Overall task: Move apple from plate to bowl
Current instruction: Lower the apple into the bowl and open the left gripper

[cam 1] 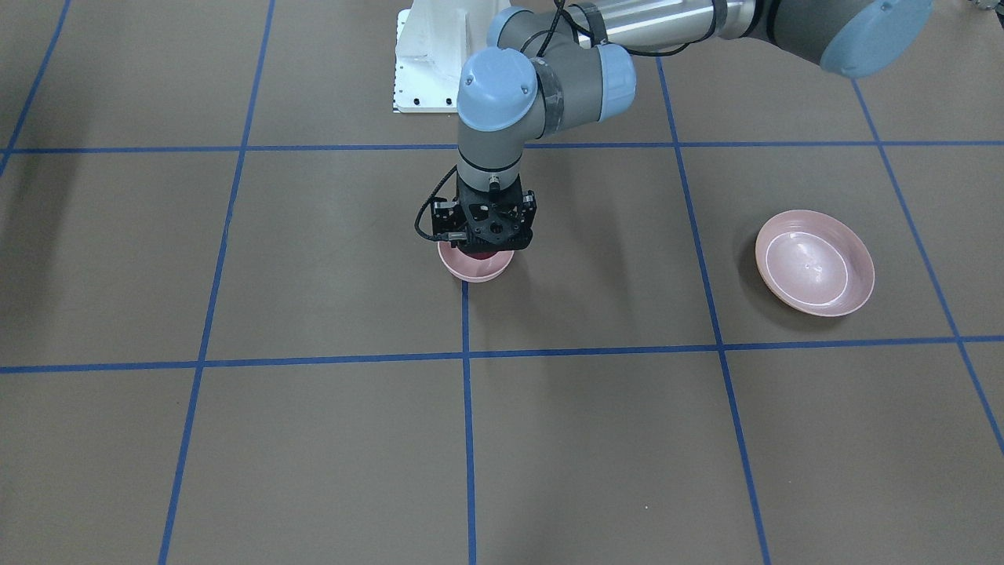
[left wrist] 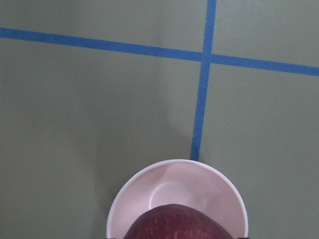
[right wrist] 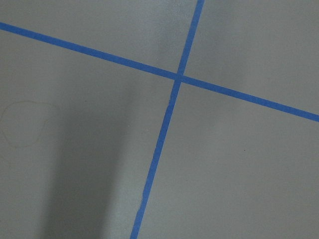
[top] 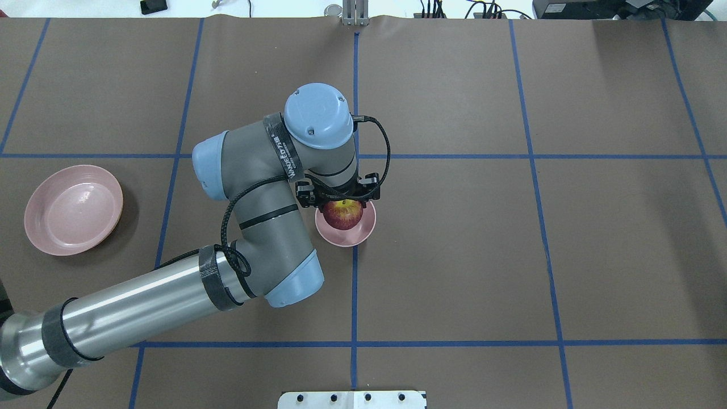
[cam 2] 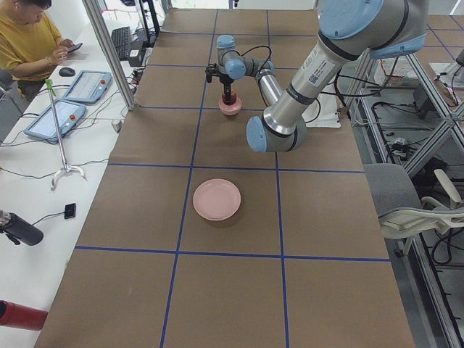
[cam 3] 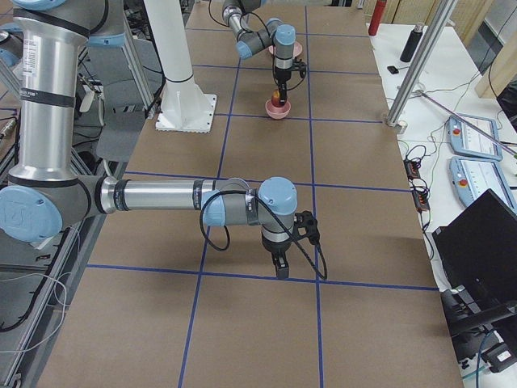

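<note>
The dark-red apple (top: 343,214) with its yellow stem end is held just above the small deep pink bowl (top: 347,237) at the table's middle. My left gripper (top: 341,200) stands straight down over the bowl and is shut on the apple. In the left wrist view the apple (left wrist: 174,224) fills the bottom edge over the bowl (left wrist: 164,186). The wide pink plate (top: 74,209) lies bare at the table's left. My right gripper (cam 3: 280,269) shows only in the exterior right view, pointing down near the table; I cannot tell if it is open or shut.
Brown table cover with a blue tape grid. A white base plate (cam 1: 427,55) sits by the robot. An operator (cam 2: 29,43) sits at a side desk with tablets, beyond the table's edge.
</note>
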Robot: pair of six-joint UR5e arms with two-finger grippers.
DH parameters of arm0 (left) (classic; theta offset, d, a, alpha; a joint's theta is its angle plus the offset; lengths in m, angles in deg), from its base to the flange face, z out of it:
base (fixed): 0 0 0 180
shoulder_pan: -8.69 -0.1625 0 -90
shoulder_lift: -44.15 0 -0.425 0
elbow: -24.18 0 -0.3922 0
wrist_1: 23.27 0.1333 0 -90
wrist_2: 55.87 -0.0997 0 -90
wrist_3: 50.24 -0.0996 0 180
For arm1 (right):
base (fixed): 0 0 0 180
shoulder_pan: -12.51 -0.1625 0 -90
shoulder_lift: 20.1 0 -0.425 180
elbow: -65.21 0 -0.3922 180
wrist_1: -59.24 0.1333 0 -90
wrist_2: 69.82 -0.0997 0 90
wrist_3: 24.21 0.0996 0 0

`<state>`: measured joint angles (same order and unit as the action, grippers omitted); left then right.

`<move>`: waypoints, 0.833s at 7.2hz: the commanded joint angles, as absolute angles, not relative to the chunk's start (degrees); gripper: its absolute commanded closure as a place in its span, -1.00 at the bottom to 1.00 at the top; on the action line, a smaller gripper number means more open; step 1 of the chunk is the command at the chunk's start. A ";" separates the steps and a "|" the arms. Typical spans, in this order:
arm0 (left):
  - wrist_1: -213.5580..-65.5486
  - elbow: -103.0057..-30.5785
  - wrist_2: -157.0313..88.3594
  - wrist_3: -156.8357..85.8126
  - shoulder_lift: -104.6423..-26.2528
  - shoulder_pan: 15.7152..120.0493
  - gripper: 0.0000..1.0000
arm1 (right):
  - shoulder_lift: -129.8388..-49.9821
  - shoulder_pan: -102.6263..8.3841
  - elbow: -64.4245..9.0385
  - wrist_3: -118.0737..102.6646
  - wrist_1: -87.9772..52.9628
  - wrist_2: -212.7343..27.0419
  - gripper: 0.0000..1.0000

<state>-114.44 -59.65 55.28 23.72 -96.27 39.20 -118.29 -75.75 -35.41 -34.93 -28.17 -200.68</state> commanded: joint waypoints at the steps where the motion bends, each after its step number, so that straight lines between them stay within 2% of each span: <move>1: -116.79 -57.65 54.70 23.85 -96.30 38.22 1.00 | -118.10 -75.73 -35.24 -34.93 -28.21 -200.61 -1.00; 2: -117.14 -57.56 54.61 23.76 -96.22 38.22 1.00 | -118.10 -75.73 -35.24 -34.93 -28.21 -200.61 -1.00; 3: -117.32 -57.39 54.70 23.67 -96.21 38.22 0.67 | -118.10 -75.73 -35.24 -34.93 -28.21 -200.61 -1.00; 5: -117.32 -57.47 54.70 23.67 -96.21 38.22 -0.27 | -118.10 -75.73 -35.24 -34.93 -28.21 -200.61 -1.00; 6: -117.49 -57.47 54.70 23.41 -96.21 38.22 -0.93 | -118.10 -75.73 -35.24 -34.93 -28.21 -200.61 -1.00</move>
